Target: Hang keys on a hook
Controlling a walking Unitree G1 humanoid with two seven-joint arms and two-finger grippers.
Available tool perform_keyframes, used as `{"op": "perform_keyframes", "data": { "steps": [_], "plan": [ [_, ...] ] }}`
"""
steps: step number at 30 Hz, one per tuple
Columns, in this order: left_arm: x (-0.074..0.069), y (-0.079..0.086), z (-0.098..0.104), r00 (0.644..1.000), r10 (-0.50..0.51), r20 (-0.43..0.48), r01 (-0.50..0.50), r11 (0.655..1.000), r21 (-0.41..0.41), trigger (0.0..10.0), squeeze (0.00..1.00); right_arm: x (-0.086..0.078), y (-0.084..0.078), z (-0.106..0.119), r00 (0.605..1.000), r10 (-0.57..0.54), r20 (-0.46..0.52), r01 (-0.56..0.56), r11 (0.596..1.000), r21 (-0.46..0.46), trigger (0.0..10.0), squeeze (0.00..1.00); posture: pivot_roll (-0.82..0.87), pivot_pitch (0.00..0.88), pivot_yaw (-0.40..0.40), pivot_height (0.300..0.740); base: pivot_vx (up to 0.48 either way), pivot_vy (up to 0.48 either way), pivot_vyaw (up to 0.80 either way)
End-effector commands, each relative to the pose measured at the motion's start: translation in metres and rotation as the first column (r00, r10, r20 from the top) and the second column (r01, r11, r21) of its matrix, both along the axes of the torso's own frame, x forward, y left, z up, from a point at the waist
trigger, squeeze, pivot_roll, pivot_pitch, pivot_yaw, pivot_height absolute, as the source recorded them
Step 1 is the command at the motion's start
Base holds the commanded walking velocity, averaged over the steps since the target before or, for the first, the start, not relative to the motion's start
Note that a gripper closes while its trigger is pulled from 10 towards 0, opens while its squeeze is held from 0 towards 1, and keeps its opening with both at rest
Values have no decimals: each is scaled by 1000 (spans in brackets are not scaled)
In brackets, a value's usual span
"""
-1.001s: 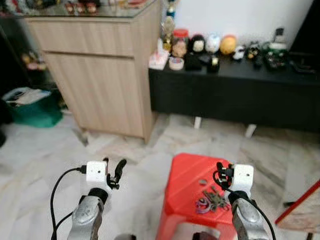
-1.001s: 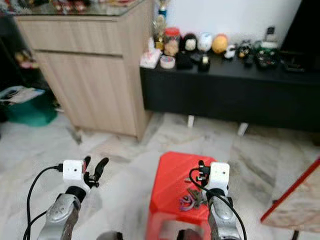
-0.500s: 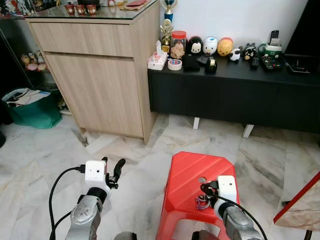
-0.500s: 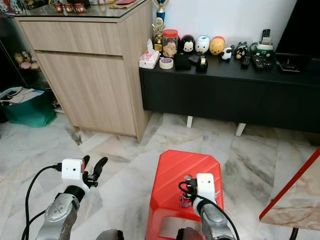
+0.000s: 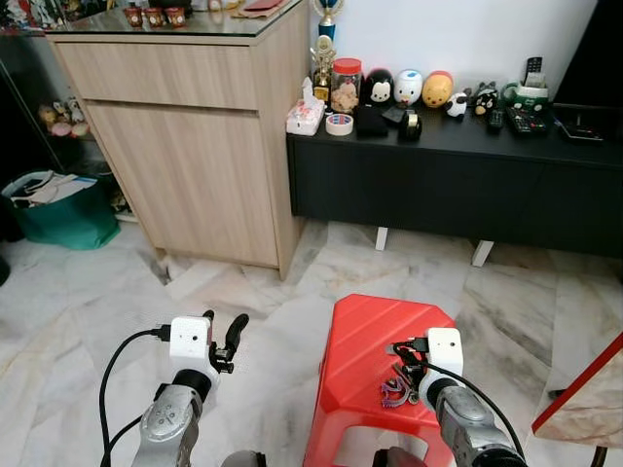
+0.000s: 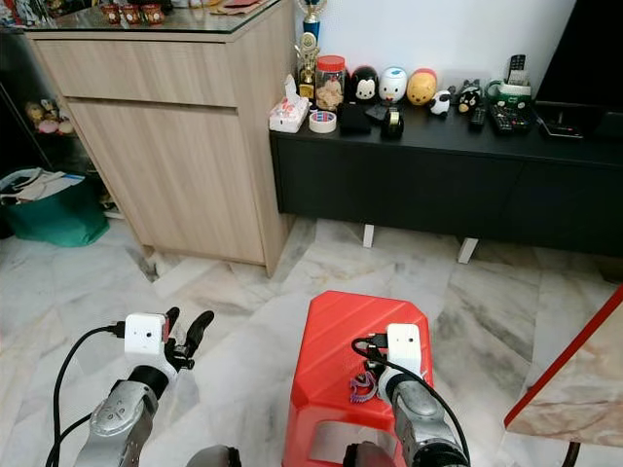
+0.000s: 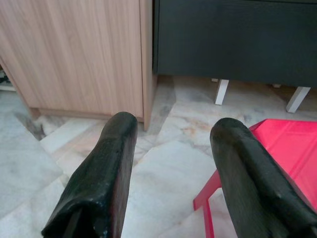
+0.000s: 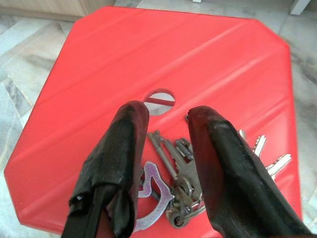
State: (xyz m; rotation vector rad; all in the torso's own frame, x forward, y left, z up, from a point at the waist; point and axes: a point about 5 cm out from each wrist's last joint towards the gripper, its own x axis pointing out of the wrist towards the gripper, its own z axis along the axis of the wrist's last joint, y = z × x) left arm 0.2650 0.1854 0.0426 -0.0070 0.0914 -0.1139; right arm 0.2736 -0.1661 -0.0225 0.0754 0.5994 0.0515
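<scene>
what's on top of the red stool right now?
A bunch of keys lies on the red stool near its centre hole, the right gripper open and straddling them. The fingers cover part of the bunch, so contact can't be judged.

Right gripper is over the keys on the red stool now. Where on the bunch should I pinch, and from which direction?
Probably the clustered key heads at the ring, from straight above. The keys lie flat on the red stool, blades fanned outward, so the ring end is the thickest part. The right gripper is open and straddles the bunch; lower and close there.
</scene>
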Motion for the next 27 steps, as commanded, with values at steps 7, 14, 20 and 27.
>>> {"op": "perform_keyframes", "data": {
  "steps": [7, 14, 20, 27],
  "plan": [
    [-2, -1, -3, 1000, -6, -20, 6, 1000, 11, 10000, 0, -1, 2, -3, 999, 25, -45, -25, 1000, -10, 10000, 0, 41, 16, -12, 611, 0, 0, 0],
    [-3, -1, -4, 1000, -10, -24, 10, 1000, 13, 10000, 0, 1, -3, 0, 998, -62, -23, 62, 998, 30, 10000, 0, 38, 20, -13, 611, 0, 0, 0],
    [-3, -2, -4, 1000, -15, -24, 15, 1000, 18, 10000, 0, 0, 0, -3, 995, -79, -55, 83, 994, 66, 10000, 0, 36, 20, -12, 611, 0, 0, 0],
    [-3, -1, -4, 1000, -11, -27, 11, 1000, 21, 10000, 0, -5, 2, -8, 989, -109, -95, 118, 988, 95, 10000, 0, 35, 23, -13, 611, 0, 0, 0]
  ]
}}
